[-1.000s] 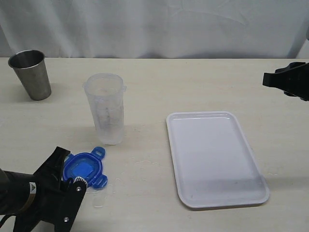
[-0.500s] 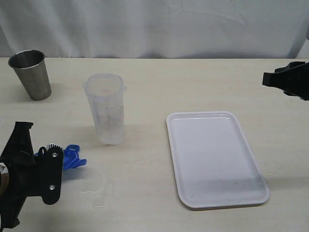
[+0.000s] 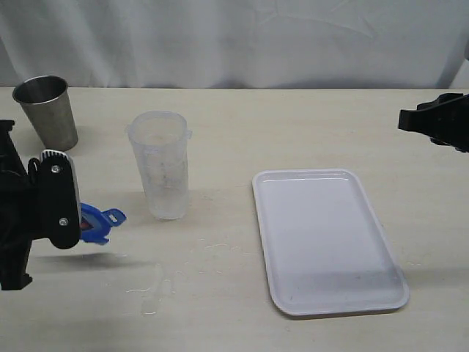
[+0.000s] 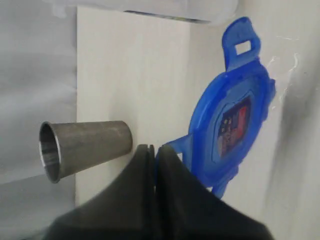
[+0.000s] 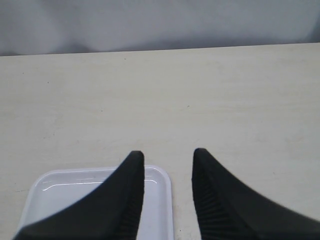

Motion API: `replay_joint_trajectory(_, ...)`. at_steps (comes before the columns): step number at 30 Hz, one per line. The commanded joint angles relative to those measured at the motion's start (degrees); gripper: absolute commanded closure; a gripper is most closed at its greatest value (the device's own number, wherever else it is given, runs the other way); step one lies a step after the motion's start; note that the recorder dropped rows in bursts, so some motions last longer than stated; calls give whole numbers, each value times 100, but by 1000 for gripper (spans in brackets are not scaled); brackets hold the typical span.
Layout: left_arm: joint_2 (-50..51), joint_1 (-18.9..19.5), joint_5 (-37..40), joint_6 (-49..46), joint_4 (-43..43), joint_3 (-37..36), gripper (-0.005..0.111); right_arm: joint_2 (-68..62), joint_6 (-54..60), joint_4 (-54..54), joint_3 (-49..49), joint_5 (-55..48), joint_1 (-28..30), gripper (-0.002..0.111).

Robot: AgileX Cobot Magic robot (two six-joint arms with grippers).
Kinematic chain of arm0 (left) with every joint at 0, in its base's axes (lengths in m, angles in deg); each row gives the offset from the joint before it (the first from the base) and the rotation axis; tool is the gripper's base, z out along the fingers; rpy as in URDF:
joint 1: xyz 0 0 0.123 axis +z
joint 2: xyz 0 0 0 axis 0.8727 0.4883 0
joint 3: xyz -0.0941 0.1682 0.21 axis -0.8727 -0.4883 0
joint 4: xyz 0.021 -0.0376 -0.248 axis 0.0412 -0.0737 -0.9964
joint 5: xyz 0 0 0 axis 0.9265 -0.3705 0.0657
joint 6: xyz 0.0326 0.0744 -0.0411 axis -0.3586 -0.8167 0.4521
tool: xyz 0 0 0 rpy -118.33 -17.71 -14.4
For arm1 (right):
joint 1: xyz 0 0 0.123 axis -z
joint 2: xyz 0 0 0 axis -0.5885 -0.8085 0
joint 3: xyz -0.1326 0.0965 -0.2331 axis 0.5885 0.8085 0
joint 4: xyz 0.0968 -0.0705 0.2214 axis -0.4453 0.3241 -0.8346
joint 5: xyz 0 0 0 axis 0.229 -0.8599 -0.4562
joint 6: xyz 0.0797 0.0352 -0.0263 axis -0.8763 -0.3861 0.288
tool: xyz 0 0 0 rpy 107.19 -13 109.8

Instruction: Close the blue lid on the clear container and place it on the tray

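The blue lid (image 3: 97, 222) hangs tilted just above the table, left of the clear container (image 3: 161, 165). My left gripper (image 3: 78, 220) is shut on one of its flaps. In the left wrist view the lid (image 4: 232, 117) shows its sticker face, with the gripper (image 4: 156, 148) pinching a flap at its edge. The container's base (image 4: 165, 7) is just in view there. It stands upright and open-topped. The white tray (image 3: 322, 235) lies flat to the right. My right gripper (image 3: 410, 121) hovers open at the far right, over the tray's corner (image 5: 55, 200), with nothing between its tips (image 5: 168, 152).
A metal cup (image 3: 47, 114) stands at the back left, close behind the left arm; the left wrist view shows the cup (image 4: 85, 147) too. Wet smears (image 3: 157, 286) mark the table in front of the container. A white curtain backs the table.
My left gripper has lifted the lid off the table and swung it up and to the left, turning as it rose. The right arm, container and tray have not moved.
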Motion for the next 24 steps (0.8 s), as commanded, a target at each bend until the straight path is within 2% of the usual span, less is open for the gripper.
replay_joint_trajectory(1, -141, -1, 151, -117, -51, 173, 107, 1, 46, 22, 23, 77, 45, 76)
replay_joint_trajectory(10, -463, -1, 567, -94, -122, 694, 107, 1, 46, 22, 23, 77, 45, 76)
replay_joint_trajectory(14, -746, -1, 577, -66, -830, 916, 107, 1, 47, 22, 23, 95, 45, 76)
replay_joint_trajectory(18, -946, -1, 325, -66, -1434, 1216, 107, 1, 47, 22, 23, 103, 45, 76)
replay_joint_trajectory(24, -960, -1, -482, -66, -2175, 1718, 107, 1, 47, 22, 23, 91, 45, 76)
